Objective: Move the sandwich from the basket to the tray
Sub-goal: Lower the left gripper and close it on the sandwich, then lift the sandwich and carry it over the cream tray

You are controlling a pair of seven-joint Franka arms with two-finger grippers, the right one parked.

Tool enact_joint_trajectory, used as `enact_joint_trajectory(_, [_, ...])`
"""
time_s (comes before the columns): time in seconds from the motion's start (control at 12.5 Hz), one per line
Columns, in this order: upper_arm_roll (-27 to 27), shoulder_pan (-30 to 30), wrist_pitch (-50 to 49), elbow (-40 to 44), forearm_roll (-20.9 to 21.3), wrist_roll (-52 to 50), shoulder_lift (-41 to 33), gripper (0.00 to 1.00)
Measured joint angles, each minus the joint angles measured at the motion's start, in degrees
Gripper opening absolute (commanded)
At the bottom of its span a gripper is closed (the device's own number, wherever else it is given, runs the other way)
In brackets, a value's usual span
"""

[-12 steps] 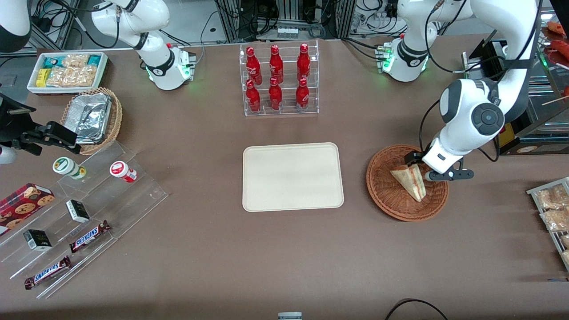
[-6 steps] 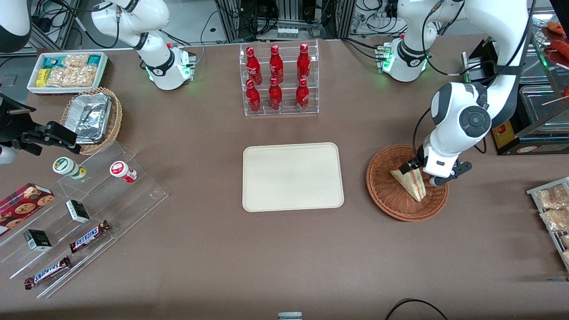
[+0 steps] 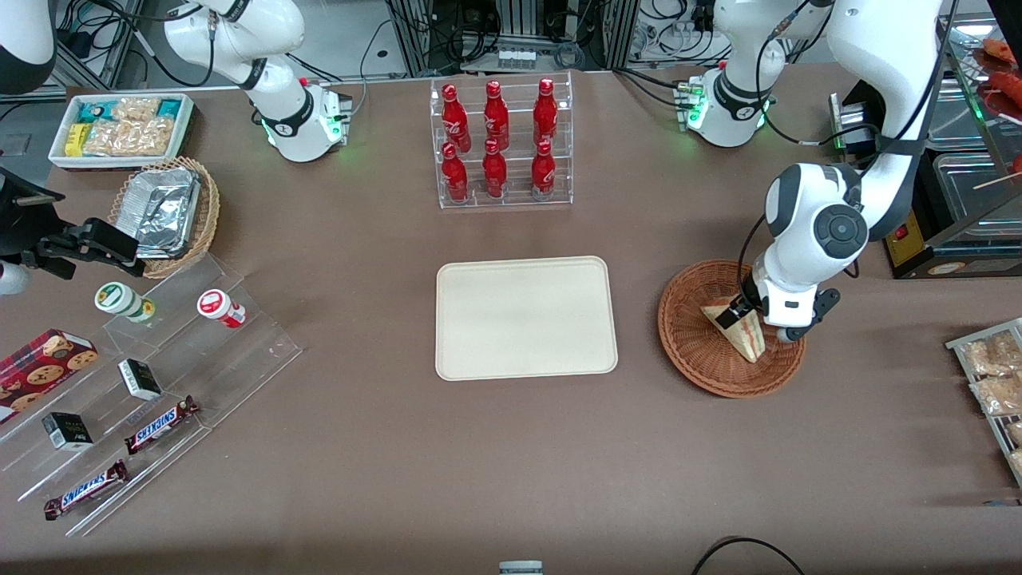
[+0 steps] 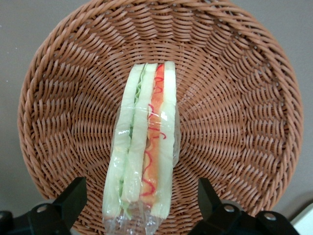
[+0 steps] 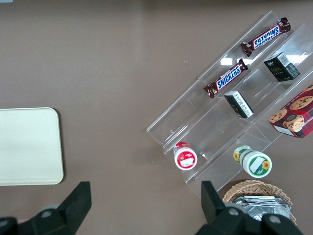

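The sandwich [image 3: 748,340], a plastic-wrapped wedge of pale bread with red and green filling, lies in the round reddish-brown wicker basket [image 3: 688,351] toward the working arm's end of the table. In the left wrist view the sandwich [image 4: 144,142] rests cut edge up on the basket's weave [image 4: 234,122]. My left gripper [image 3: 745,318] is over the basket and open. Its fingers [image 4: 72,199] straddle the wide end of the wedge, with gaps on both sides. The cream tray [image 3: 525,317] lies flat at mid-table, beside the basket.
A clear rack of red bottles [image 3: 501,144] stands farther from the front camera than the tray. Acrylic steps with snacks [image 3: 152,375], a tan basket of foil trays [image 3: 164,212] and a white bin [image 3: 120,128] sit toward the parked arm's end. A rack of packets [image 3: 994,375] stands beside the basket.
The left arm has lowered, bringing the open fingers down around the sandwich's wide end. Sandwich and basket have not moved.
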Motion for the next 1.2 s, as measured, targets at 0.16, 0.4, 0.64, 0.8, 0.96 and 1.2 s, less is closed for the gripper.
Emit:
enact_joint_trajectory(0.16, [0.0,0.0,0.0,0.0,0.0,0.0,0.7,0.38])
enact_joint_trajectory(0.4, [0.0,0.0,0.0,0.0,0.0,-0.1,1.4,0.14])
enact_joint_trajectory(0.64, [0.0,0.0,-2.7,1.1,0.0,1.3,0.9,0.14])
enact_joint_trajectory(0.8, [-0.3,0.0,-9.3,5.0,0.0,2.0,0.3,0.14])
enact_joint_trajectory(0.96, [-2.5,0.0,-17.3,10.8,0.0,2.2,0.0,0.14])
enact_joint_trajectory(1.2, [-8.0,-0.3,-22.0,15.6,0.1,2.2,0.4,0.14])
